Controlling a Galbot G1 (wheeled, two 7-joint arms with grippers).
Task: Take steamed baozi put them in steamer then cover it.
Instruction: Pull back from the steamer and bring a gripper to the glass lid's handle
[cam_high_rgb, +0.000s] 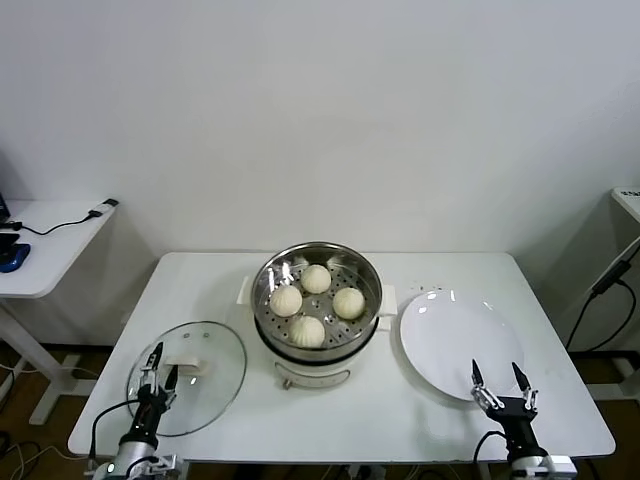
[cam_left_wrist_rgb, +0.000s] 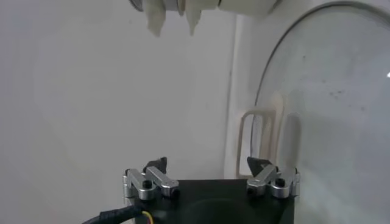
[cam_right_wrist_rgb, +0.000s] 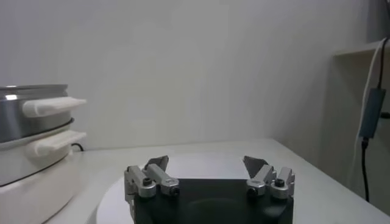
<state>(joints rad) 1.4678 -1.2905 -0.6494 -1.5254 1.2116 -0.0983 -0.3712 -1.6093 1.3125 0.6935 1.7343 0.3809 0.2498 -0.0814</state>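
metal fingers of your left gripper (cam_high_rgb: 158, 363) stand wide and empty over the glass lid (cam_high_rgb: 187, 377); your right gripper (cam_high_rgb: 503, 385), wide too, holds nothing at the white plate (cam_high_rgb: 450, 340). all four steamed baozi (cam_high_rgb: 316, 279) lie in the uncovered steamer (cam_high_rgb: 317, 301) between them. only the head view shows the buns.

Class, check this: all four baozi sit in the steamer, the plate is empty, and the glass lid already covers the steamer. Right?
Not quite. The head view shows the glass lid lying on the table beside the steamer, not covering it. The four baozi are inside, and the plate is empty.
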